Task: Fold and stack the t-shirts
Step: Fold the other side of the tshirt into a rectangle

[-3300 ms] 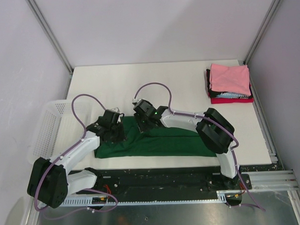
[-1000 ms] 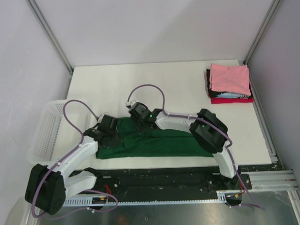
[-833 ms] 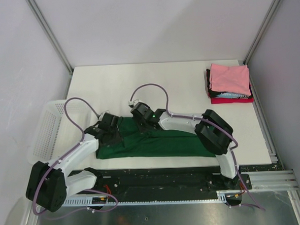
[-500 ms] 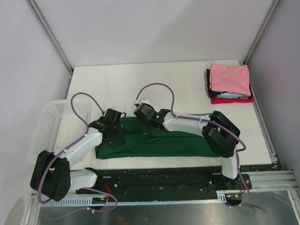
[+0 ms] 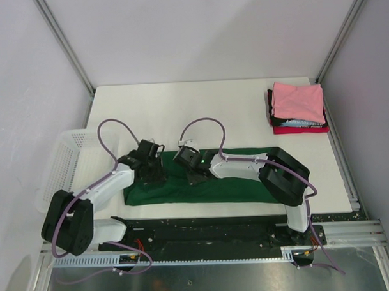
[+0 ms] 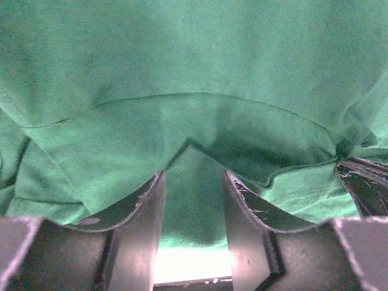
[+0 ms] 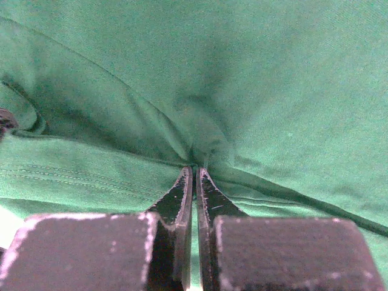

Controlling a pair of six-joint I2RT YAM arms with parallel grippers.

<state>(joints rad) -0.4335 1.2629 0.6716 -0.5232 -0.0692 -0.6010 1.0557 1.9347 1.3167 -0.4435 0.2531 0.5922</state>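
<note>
The dark green t-shirt (image 5: 237,182) lies as a long folded strip along the near table edge. My left gripper (image 5: 150,172) is low over its left end. In the left wrist view (image 6: 193,177) the jaws stand apart with green cloth (image 6: 194,73) lying between the fingers. My right gripper (image 5: 194,176) is on the shirt just right of it. In the right wrist view (image 7: 194,170) it is shut, pinching a fold of green cloth (image 7: 273,91). A folded stack sits at the far right: pink tee (image 5: 298,100) on top, then black (image 5: 270,111), then red (image 5: 302,130).
A white mesh basket (image 5: 58,169) stands off the table's left edge, beside the left arm. The white table (image 5: 180,111) stretches behind the shirt. Grey walls and metal posts close in the back and sides.
My right gripper has shifted right and slightly nearer over the shirt. The shirt's far edge still reaches as far right, up to the right arm's elbow.
</note>
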